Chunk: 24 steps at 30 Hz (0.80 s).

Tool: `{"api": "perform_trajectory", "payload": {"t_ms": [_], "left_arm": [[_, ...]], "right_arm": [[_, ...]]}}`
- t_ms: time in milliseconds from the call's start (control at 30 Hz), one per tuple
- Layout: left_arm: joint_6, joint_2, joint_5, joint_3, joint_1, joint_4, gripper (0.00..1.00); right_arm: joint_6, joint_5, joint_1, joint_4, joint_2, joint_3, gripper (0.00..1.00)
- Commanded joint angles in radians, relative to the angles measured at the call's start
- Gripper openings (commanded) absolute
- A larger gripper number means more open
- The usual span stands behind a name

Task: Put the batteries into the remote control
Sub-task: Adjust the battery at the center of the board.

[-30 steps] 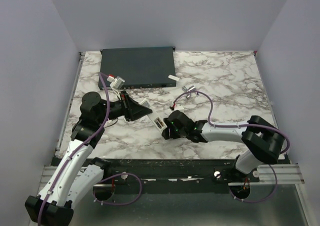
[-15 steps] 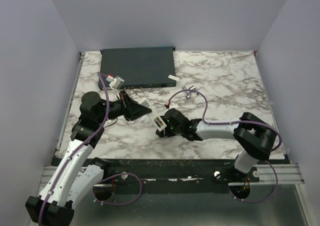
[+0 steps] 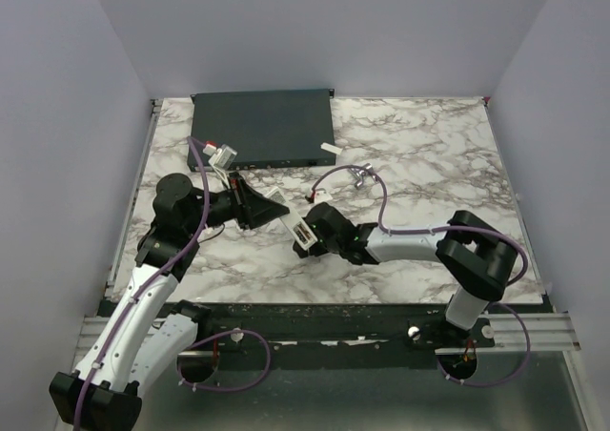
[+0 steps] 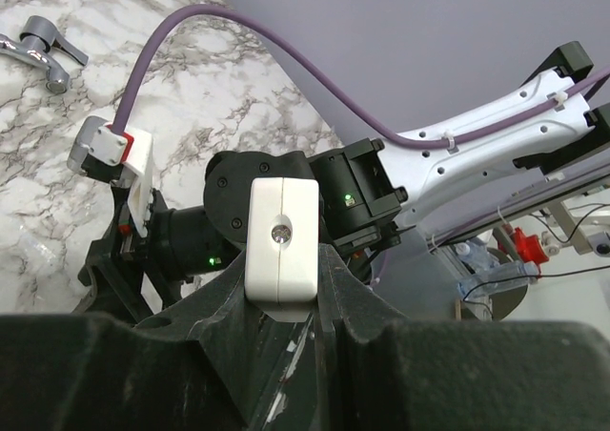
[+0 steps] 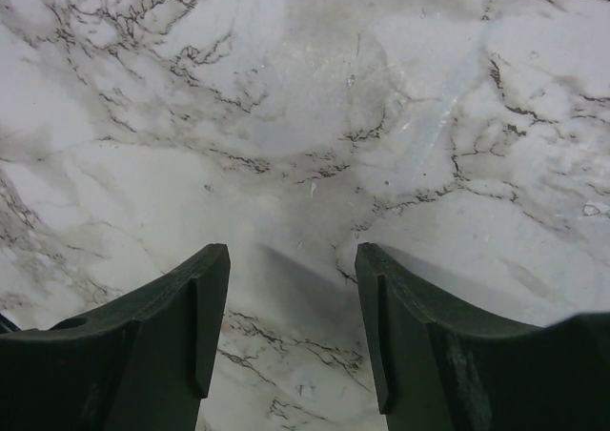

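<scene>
**While left clamps remote, right stands open**

Left gripper (image 4: 283, 288) jaws are closed on one end of the white remote control (image 4: 282, 229), held out toward the right arm. Right gripper (image 5: 293, 259) jaws stand apart over the marble table (image 5: 305, 97), nothing between them.

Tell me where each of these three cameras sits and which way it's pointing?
Top: fixed above and behind the arms, looking down on the table; both arms show.
Left wrist: rides the left arm, looking along its fingers clamped on the remote, toward the right arm.
Right wrist: looks down past its open fingers at bare marble.
Shared: top and left wrist both show the remote and right arm.
</scene>
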Motion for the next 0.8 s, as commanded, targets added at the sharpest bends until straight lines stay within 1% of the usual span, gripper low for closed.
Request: {"api": "perform_trajectory", "payload": {"t_ms": [0, 100, 200, 267, 367, 533, 667, 767], "left_arm": [[-0.009, -0.009, -0.003, 0.031, 0.006, 0.023, 0.0], [-0.014, -0.02, 0.002, 0.036, 0.006, 0.03, 0.0], [-0.019, -0.03, 0.005, 0.036, 0.01, 0.032, 0.0], [-0.025, -0.033, 0.002, 0.032, 0.011, 0.035, 0.0], [-0.025, -0.034, 0.004, 0.026, 0.013, 0.036, 0.0], [-0.024, -0.028, 0.013, 0.021, 0.016, 0.039, 0.0], [-0.03, -0.025, 0.014, 0.021, 0.018, 0.045, 0.0], [-0.029, -0.023, 0.017, 0.024, 0.019, 0.045, 0.0]], "right_arm": [[-0.109, -0.044, 0.003, 0.072, -0.052, -0.001, 0.63], [-0.182, -0.086, 0.002, 0.154, -0.121, -0.025, 0.65], [-0.295, -0.072, 0.003, 0.129, -0.142, -0.021, 0.7], [-0.38, -0.064, 0.0, 0.066, -0.143, -0.016, 0.73], [-0.513, -0.137, -0.004, -0.067, -0.159, -0.013, 0.73], [-0.651, -0.115, -0.004, -0.186, -0.24, -0.043, 0.72], [-0.704, -0.111, -0.011, -0.25, -0.229, -0.005, 0.71], [-0.729, -0.162, -0.043, -0.287, -0.189, 0.018, 0.69]]}}
